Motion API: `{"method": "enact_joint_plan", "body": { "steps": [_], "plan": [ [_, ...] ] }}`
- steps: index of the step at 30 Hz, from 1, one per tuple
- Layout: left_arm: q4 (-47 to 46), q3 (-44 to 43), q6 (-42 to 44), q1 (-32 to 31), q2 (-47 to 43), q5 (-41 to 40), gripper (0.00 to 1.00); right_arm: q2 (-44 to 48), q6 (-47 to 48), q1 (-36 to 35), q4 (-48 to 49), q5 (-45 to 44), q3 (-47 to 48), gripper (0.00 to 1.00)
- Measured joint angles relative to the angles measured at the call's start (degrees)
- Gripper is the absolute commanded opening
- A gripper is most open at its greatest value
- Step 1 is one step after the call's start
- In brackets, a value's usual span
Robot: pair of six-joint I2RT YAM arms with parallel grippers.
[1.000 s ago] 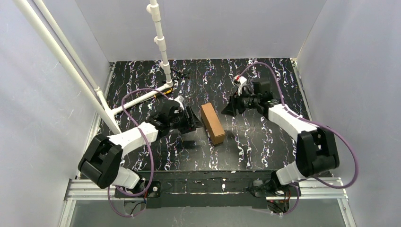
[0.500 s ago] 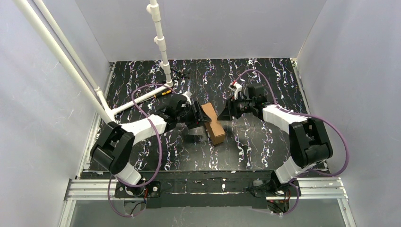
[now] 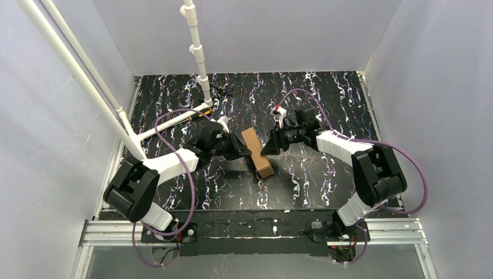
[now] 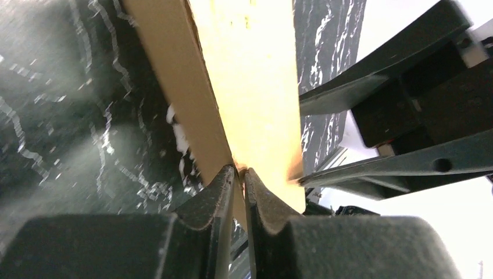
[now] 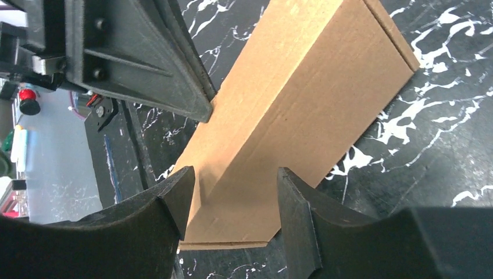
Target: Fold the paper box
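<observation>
Right hand (image 3: 267, 147) nearer, paper box (image 3: 260, 158) closed

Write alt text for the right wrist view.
A brown paper box lies on the black, white-veined table, its near end seen between the spread fingers of the right pincer. The dark tip of the left pincer meets the box's edge at upper left.

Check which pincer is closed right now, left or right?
The left pincer: its fingers are pressed nearly together on an edge of the paper box. The right pincer stands partly open, fingers straddling the box's end.
</observation>
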State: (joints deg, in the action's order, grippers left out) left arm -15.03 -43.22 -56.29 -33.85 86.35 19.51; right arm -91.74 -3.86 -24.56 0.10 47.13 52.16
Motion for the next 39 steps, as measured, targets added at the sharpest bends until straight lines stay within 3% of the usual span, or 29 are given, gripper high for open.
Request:
{"method": "enact_joint_plan", "body": {
  "steps": [9, 16, 19, 24, 26, 35, 39],
  "plan": [
    [3.0, 11.0, 0.9, 2.2, -5.0, -2.1, 0.17, 3.3, 5.2, -0.7, -2.5, 1.0, 0.3, 0.67],
    [5.8, 12.2, 2.5, 3.4, -6.3, -2.5, 0.19, 3.7, 11.8, -0.1, -7.3, 0.2, 1.2, 0.67],
    [8.3, 10.8, 3.4, 3.4, -6.3, -3.0, 0.10, 3.7, 13.7, 1.0, -8.8, -1.4, 1.5, 0.63],
    [10.1, 8.4, 4.2, 3.4, -5.0, -3.5, 0.04, 3.6, 14.4, 2.1, -9.0, -9.9, 1.6, 0.35],
    [10.6, 6.8, 4.4, 3.4, -2.8, -3.4, 0.03, 3.2, 14.1, 1.9, -9.0, -13.2, 1.6, 0.30],
    [11.1, -4.4, 5.0, 2.6, 11.0, -1.9, 0.03, -4.5, 13.9, -6.7, -9.4, -24.7, 2.0, 0.26],
    [12.8, -11.9, 5.6, 2.4, 17.5, -1.1, 0.03, -5.0, 14.5, -6.2, -10.7, -27.7, 2.3, 0.26]
  ]
}}
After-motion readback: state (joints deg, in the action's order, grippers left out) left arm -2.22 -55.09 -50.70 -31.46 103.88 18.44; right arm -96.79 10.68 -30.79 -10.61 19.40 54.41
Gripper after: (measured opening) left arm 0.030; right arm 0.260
